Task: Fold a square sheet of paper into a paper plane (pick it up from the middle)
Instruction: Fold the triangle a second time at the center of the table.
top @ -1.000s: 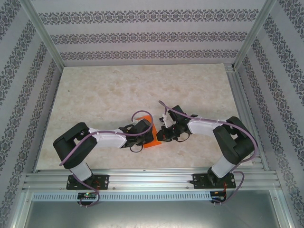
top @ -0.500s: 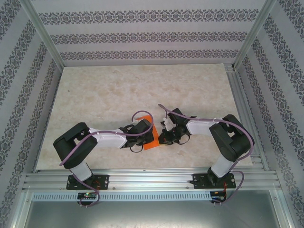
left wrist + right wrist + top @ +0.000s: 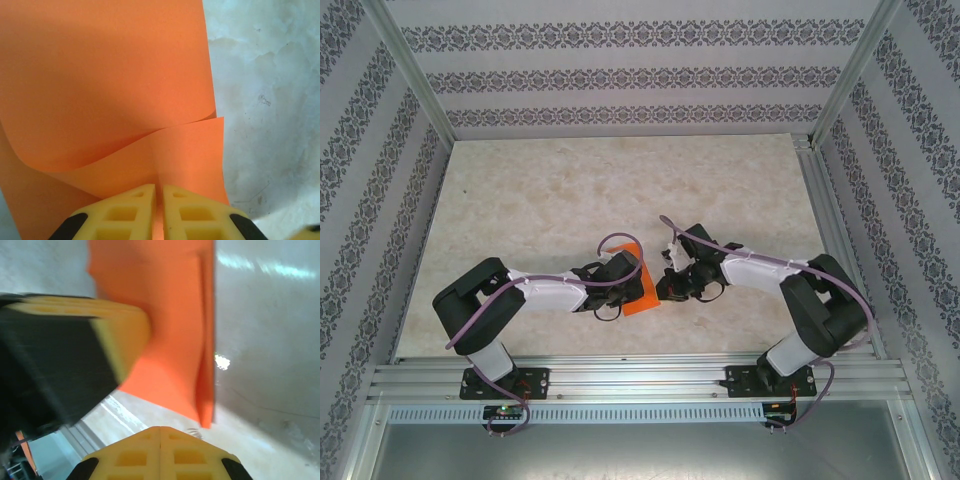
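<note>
Reaching inward from the aluminium rail (image 3: 640, 372) at the near edge, the left arm (image 3: 550, 292) and the right arm (image 3: 760, 268) bring their wrists close together over the near middle of the table (image 3: 620, 190). Left gripper (image 3: 158, 192): yellow fingers drawn almost together, clamped on the square sheet of paper (image 3: 100, 75) partway along its length, a sliver of orange showing in the slit between them. Right gripper (image 3: 160, 434): fingers pressed fully together with nothing between them, tips just short of the sheet's lower corner, pointed toward the left gripper's yellow and black finger. Sheet: thin, bright orange, plain and unmarked, matte, folded over. From the left wrist, one layer arches over another in a smooth curve, the two right-hand edges meeting at a small step, with a faint crease running from there back toward the fingers. From the right wrist, a narrow doubled band runs down its right edge to a sharp corner. From above, the part in sight is a narrow strip between the two grippers, long axis running near to far, the far end leaning slightly left. Whether it rests on the table cannot be told. Table surface: pale marbled beige. Beyond: walls (image 3: 620, 75) papered in grey banded ornament.
</note>
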Robot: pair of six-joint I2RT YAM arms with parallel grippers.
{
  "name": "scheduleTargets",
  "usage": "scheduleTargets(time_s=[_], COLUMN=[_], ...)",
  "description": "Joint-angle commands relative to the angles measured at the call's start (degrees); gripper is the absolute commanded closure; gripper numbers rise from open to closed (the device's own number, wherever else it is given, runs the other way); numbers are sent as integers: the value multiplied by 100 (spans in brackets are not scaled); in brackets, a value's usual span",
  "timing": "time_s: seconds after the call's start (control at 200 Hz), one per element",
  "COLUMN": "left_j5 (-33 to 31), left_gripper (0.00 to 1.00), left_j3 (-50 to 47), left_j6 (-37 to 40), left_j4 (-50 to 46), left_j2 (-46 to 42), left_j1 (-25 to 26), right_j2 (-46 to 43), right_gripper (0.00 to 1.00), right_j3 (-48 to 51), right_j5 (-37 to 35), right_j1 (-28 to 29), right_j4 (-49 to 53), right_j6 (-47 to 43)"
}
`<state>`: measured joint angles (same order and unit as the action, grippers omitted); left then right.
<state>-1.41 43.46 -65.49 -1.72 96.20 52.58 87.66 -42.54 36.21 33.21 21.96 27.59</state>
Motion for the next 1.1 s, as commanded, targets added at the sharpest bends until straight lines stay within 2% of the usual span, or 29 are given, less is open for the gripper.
scheduleTargets(time_s=[0.0, 0.429, 0.649, 0.809, 0.939, 1.098], left_j5=[-17, -8, -2, -7, -15, -8], left_gripper=[85, 85, 85, 85, 85, 85], left_j3=[-4, -1, -4, 3, 12, -3], left_j6=[-16, -42, -60, -43, -38, -46], left_j4=[-294, -251, -241, -250, -269, -258], left_j2=[127, 133, 143, 144, 144, 144], left_j1=[97, 91, 96, 95, 101, 95], right_j2=[-360, 425, 947, 1182, 1103, 546], right_gripper=[98, 98, 98, 98, 98, 98], right_j3=[-209, -236, -201, -237, -290, -246], right_j5=[-277, -17, -79, -576, -776, -132], right_j1=[-110, 223, 210, 199, 190, 245], right_j4=[127, -541, -646, -205, 128, -527], right_j6=[94, 307, 220, 58, -109, 394])
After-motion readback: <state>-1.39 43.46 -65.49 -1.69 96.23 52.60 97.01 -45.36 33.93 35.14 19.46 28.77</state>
